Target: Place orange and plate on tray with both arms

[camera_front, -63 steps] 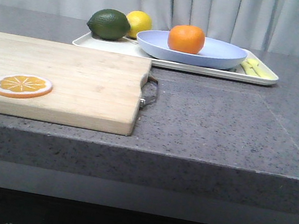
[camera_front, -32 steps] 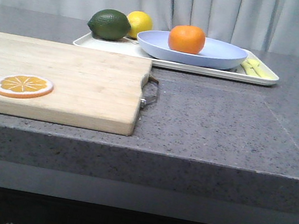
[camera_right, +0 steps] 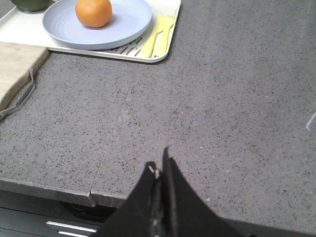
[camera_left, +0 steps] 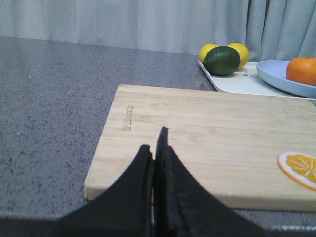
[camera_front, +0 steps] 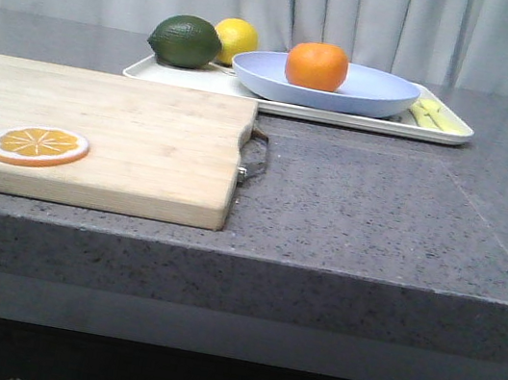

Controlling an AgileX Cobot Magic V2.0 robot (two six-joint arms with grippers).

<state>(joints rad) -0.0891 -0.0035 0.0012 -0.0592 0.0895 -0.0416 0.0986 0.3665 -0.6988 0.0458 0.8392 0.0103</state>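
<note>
The orange (camera_front: 317, 65) rests in the pale blue plate (camera_front: 367, 100), and the plate lies on the cream-white tray (camera_front: 344, 119) at the back of the counter. The right wrist view shows the same orange (camera_right: 93, 12) on the plate (camera_right: 123, 24) and tray (camera_right: 165, 29). My left gripper (camera_left: 155, 143) is shut and empty, low over the near end of the wooden cutting board (camera_left: 207, 133). Near the counter's front edge, far from the tray, my right gripper (camera_right: 160, 165) is shut and holds nothing. Neither gripper appears in the front view.
A dark green lime (camera_front: 185, 41) and a yellow lemon (camera_front: 237, 39) sit on the tray's left part, and yellow-green cutlery (camera_front: 434, 115) on its right end. The cutting board (camera_front: 97, 135) carries a flat orange slice (camera_front: 37, 146) and has a metal handle (camera_front: 256, 156).
</note>
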